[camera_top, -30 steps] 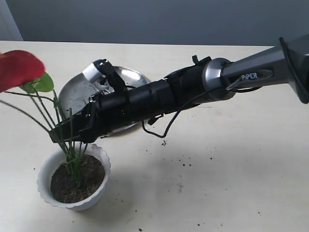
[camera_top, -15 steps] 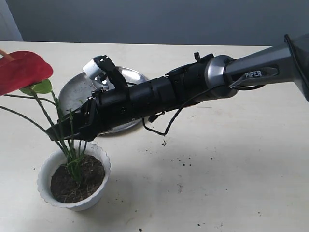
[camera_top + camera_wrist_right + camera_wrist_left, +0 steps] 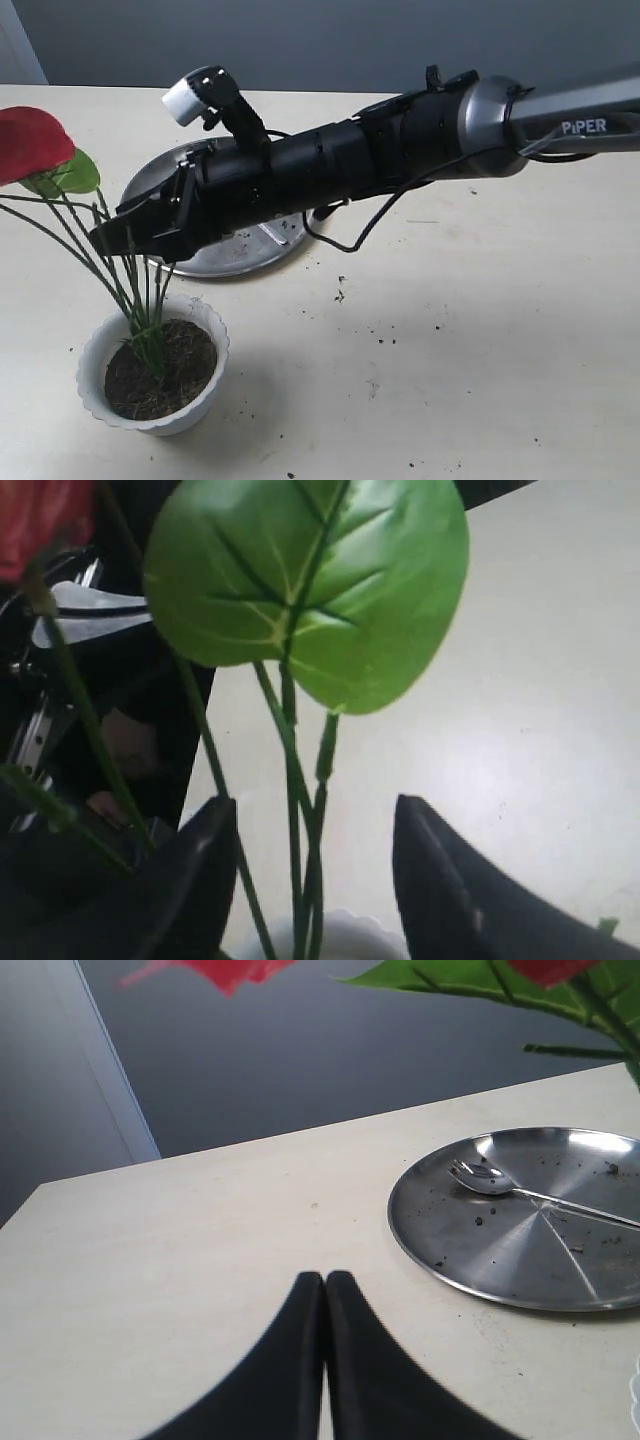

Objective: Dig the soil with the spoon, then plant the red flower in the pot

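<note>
Lifted higher, right gripper hangs open around stems of the red flower.
Planting looks done in the pot; next, withdraw without snagging.

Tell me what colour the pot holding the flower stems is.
The pot is plain white, including its scalloped rim; the exterior view shows it best.

Round steel plate lies flat on the cream table, back-left in the ext. view, shiny, shallow, w/ a low raised rim. Tabletop's matte and pale, running right across. Behind its far edge: plain grey wall, plus a pale vertical strip at one side.
</note>
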Motion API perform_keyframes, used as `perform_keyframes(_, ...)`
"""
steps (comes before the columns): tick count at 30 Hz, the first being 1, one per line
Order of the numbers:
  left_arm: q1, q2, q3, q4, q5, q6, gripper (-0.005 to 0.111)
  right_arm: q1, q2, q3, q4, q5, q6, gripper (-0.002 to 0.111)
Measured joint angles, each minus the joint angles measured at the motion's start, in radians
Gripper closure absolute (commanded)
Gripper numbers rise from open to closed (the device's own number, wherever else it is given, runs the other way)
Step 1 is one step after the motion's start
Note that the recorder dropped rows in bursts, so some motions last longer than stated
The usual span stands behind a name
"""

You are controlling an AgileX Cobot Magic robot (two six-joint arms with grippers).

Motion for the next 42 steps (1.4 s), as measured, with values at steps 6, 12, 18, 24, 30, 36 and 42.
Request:
perform_keyframes(6, 0.000, 0.000, 0.000, 0.000, 0.000, 0.000, 0.106, 0.000, -0.061, 0.000, -0.036, -0.029, 0.010, 0.061)
perform_keyframes(12, 0.000, 0.000, 0.000, 0.000, 0.000, 0.000, 0.106, -0.070, -0.166, 0.028, -0.083, -0.084, 0.040, 0.069)
perform_keyframes(18, 0.000, 0.000, 0.000, 0.000, 0.000, 0.000, 0.106, -0.193, -0.311, 0.154, -0.083, -0.120, 0.079, 0.108)
perform_keyframes(24, 0.000, 0.000, 0.000, 0.000, 0.000, 0.000, 0.106, -0.205, -0.523, 0.351, -0.090, -0.540, 0.144, 0.109)
perform_keyframes(30, 0.000, 0.000, 0.000, 0.000, 0.000, 0.000, 0.106, -0.161, -0.710, 0.453, -0.022, -0.807, 0.206, 0.109)
perform_keyframes(36, 0.000, 0.000, 0.000, 0.000, 0.000, 0.000, 0.106, -0.152, -0.782, 0.466, -0.069, -0.766, 0.201, 0.109)
perform_keyframes(42, 0.000, 0.000, 0.000, 0.000, 0.000, 0.000, 0.106, -0.150, -0.793, 0.466, 0.028, -1.015, 0.185, 0.109)
